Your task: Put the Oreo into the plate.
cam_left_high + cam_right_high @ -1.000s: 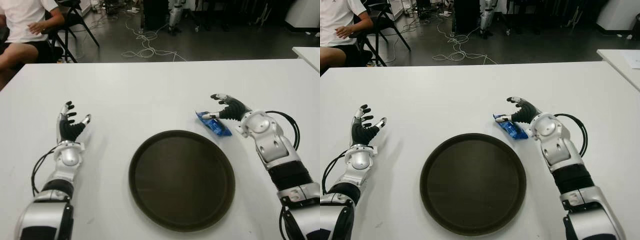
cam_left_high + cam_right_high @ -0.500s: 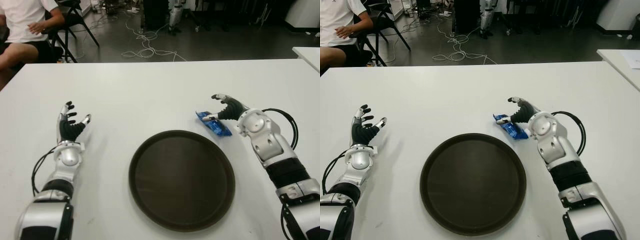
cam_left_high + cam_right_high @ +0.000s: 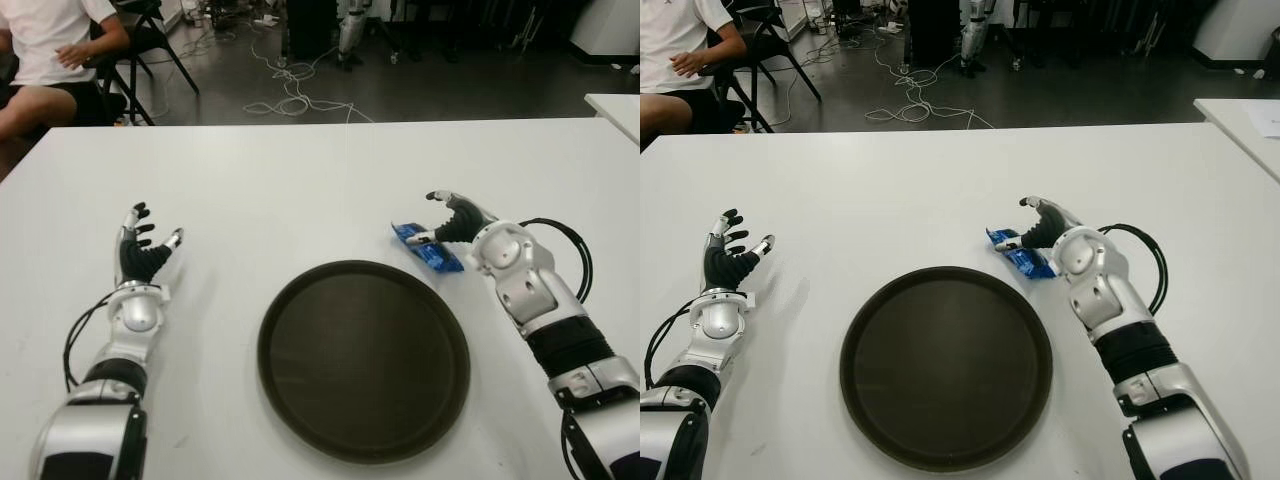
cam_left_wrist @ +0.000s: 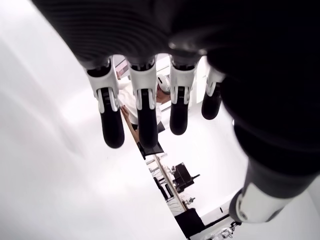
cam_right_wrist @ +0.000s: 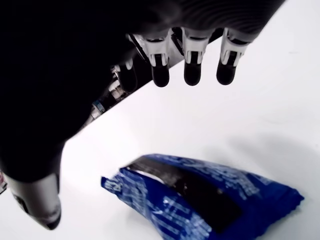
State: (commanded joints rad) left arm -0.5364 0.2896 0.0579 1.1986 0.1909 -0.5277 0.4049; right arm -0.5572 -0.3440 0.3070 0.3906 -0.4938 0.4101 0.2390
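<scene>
- Task barely begun, judging by the layout: blue Oreo packet (image 3: pixel 427 247) lying flat on the white table (image 3: pixel 300 180), just beyond the far right rim of the dark round plate (image 3: pixel 363 360), not in it.
- Plate holding nothing.
- Right hand (image 3: pixel 452 219) poised over the packet's far end, fingers (image 5: pixel 192 70) spread and arched above the wrapper, thumb down beside its near edge.
- From the right wrist view: clear table showing between fingertips and wrapper, so no grasp closed yet.
- Left hand (image 3: pixel 140 250) idle, well left of the plate, fingers open and pointing up, holding nothing.
- Done so far, seemingly: only the reach to the packet.
- Left to do: closing around the packet, lifting, carrying the short way inward over the rim, releasing onto the plate.
- Seated person (image 3: pixel 50 50) beyond the table's far left corner, taking no part.
</scene>
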